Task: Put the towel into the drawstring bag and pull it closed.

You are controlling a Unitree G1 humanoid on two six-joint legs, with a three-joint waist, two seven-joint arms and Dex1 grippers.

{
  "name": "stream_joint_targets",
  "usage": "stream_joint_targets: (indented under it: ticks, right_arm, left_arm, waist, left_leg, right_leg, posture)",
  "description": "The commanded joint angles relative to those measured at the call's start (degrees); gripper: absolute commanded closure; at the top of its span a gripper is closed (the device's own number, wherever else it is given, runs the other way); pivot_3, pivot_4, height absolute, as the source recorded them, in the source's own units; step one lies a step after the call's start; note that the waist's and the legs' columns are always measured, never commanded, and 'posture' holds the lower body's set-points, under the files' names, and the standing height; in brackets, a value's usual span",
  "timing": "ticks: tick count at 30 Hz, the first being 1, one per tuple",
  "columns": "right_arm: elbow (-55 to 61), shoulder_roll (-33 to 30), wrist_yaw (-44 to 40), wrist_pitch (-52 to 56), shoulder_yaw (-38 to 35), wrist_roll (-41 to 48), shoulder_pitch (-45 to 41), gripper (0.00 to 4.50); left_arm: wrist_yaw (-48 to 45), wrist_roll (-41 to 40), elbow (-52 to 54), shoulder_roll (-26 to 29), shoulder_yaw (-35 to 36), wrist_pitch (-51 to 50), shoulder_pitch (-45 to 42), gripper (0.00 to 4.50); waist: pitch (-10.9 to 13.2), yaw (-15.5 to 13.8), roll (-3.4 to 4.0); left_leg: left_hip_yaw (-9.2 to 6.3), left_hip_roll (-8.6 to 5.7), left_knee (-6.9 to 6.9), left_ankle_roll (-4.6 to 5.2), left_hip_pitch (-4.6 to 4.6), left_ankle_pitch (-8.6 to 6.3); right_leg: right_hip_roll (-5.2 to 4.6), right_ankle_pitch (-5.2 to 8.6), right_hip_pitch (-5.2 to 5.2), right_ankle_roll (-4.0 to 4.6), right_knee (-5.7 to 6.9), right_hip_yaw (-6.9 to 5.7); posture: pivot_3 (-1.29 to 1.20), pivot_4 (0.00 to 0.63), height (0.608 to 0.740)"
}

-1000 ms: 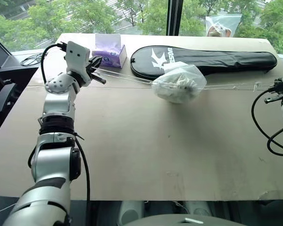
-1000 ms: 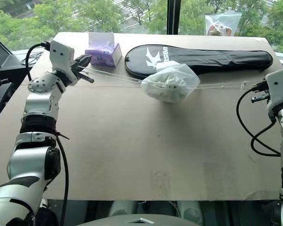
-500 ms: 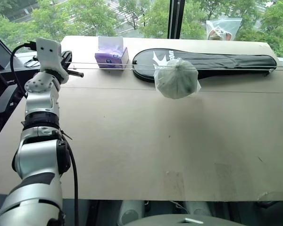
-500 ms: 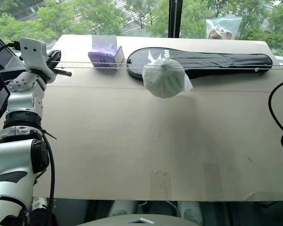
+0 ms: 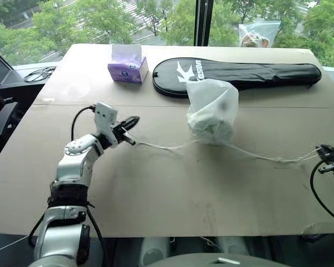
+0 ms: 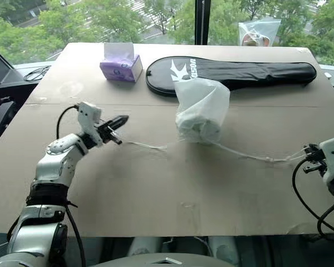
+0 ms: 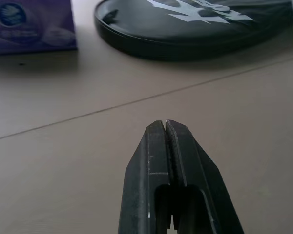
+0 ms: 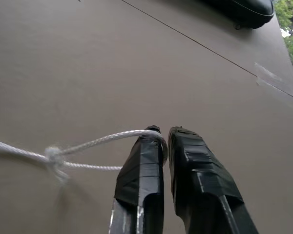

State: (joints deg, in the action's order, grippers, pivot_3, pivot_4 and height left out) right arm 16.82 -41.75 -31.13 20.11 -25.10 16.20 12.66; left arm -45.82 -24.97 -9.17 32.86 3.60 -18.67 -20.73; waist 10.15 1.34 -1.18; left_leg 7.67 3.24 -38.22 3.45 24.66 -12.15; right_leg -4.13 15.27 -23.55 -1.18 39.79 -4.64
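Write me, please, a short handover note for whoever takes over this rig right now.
Left claw: shut, low over the table; a cord runs up to its tips, but whether it is pinched is unclear.
Right claw: fingers slightly apart, cord loop hooked over one fingertip.
Drawstring bag: on the table in front of the black racket case, cords slack to both sides.
Done: towel is inside and the mouth looks gathered.
Left: check the closure, free both cords.
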Motion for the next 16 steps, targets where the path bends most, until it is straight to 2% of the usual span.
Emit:
stream_joint_targets:
  ticks: [1,2,4,5,6,8,12,16]
  right_arm:
    - [8.35,-0.4,-4.07,2.81,1.72,3.0,3.52,2.1]
    - [9.96,-0.54,-5.25,3.61,2.02,3.87,4.83,1.43]
    - [13.23,-0.94,-7.8,5.31,1.68,6.03,8.13,0.85]
    - [14.64,-1.13,-9.17,5.02,1.27,6.58,9.8,0.3]
    - [15.79,-0.82,-9.63,4.95,0.59,7.14,10.88,0.0]
    - [18.12,0.21,-10.66,4.85,-1.12,9.67,12.48,0.0]
    - [23.32,3.82,-9.24,4.2,-3.94,13.73,13.83,0.0]
    - [24.44,6.63,-6.69,3.17,-4.29,12.71,14.37,0.0]
  left_arm:
    - [-4.84,-2.37,9.36,4.32,-0.24,-5.58,4.18,3.29]
    - [-6.22,-2.85,10.63,5.36,-0.24,-6.66,5.6,2.69]
    - [-9.63,-4.44,13.72,8.11,0.44,-8.21,8.83,2.09]
    - [-10.85,-5.19,15.24,9.16,1.18,-8.32,10.33,1.54]
    - [-11.44,-6.13,16.46,9.75,2.32,-8.62,11.53,1.05]
    - [-11.33,-8.25,18.33,10.31,4.92,-10.0,13.21,0.13]
    - [-8.84,-12.93,25.22,10.25,10.46,-13.92,17.42,0.05]
    - [-4.86,-15.6,30.54,8.42,13.6,-15.99,20.4,0.05]
  waist:
    - [-0.06,-0.1,0.03]
    - [-0.1,-0.19,0.08]
    - [-0.16,-0.46,0.2]
    - [-0.16,-0.6,0.21]
    - [-0.16,-0.68,0.21]
    - [-0.15,-0.78,0.19]
    - [-0.15,-0.93,0.18]
    - [-0.16,-0.94,0.19]
  left_leg:
    - [-0.06,0.02,0.0,0.12,-0.02,-0.08]
    - [-0.16,0.05,0.01,0.11,-0.05,-0.09]
    - [-0.24,0.05,0.01,0.11,-0.07,-0.09]
    - [-0.24,0.05,0.03,0.11,-0.06,-0.1]
    - [-0.24,0.04,0.03,0.1,-0.03,-0.11]
    - [-0.25,0.04,0.03,0.06,0.04,-0.15]
    - [-0.29,0.02,0.02,-0.08,0.06,-0.26]
    - [-0.32,0.02,0.05,-0.09,0.06,-0.26]
  right_leg:
    - [0.01,-0.03,0.01,0.05,0.02,-0.05]
    - [0.04,-0.05,0.01,0.12,0.05,-0.08]
    - [0.04,-0.04,0.04,0.15,0.05,-0.12]
    - [0.03,-0.03,0.02,0.16,0.03,-0.12]
    - [0.01,-0.03,0.0,0.17,0.02,-0.12]
    - [-0.03,0.02,-0.01,0.25,-0.07,-0.13]
    - [-0.12,0.08,0.0,0.35,-0.13,-0.15]
    - [-0.12,0.09,-0.01,0.36,-0.17,-0.16]
  posture:
    - [0.0,0.15,0.74]
    - [0.0,0.15,0.74]
    - [0.0,0.15,0.74]
    - [0.0,0.15,0.74]
    - [0.0,0.15,0.74]
    - [0.0,0.15,0.74]
    - [0.0,0.15,0.74]
    - [0.0,0.15,0.74]
